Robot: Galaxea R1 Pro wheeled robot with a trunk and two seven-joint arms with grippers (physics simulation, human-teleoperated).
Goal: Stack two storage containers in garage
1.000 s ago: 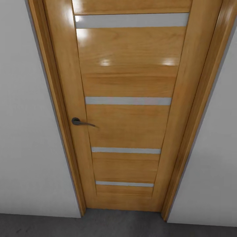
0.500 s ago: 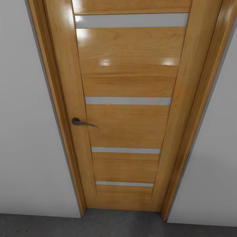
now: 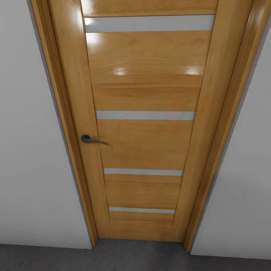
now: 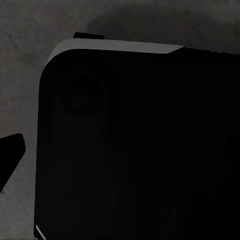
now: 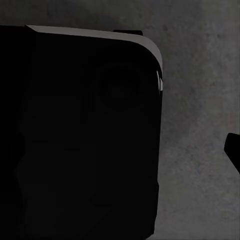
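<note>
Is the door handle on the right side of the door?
No, the handle sits at the left edge of the wooden door in the head view, next to the frame.

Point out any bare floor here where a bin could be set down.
A narrow strip of dark grey floor runs along the foot of the closed wooden door and the white walls on both sides. Both wrist views show more grey floor beside the robot's dark base, which crowds most of it.
</note>
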